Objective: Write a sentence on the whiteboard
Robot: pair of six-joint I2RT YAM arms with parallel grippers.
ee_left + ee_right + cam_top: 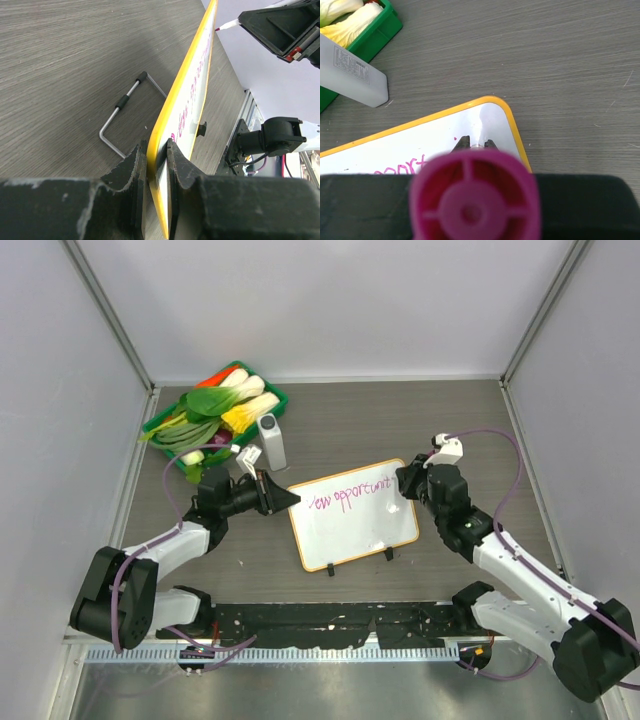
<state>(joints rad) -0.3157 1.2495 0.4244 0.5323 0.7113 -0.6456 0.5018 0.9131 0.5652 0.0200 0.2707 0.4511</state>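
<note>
Black left hand (288, 500), white arms (530, 580), purple cables (490, 431)

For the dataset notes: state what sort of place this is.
Probably a lab robot test cell: plain panel walls enclose a wood-grain table, the left arm and right arm are mounted at its near edge, and a green tray of vegetables and a whiteboard serve as props.

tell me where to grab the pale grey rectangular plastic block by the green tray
Probably across the narrow width of the pale grey rectangular plastic block, mid-height, coming from the side: it is tall and slim, its right side looks free, while the green tray crowds its left.
</note>
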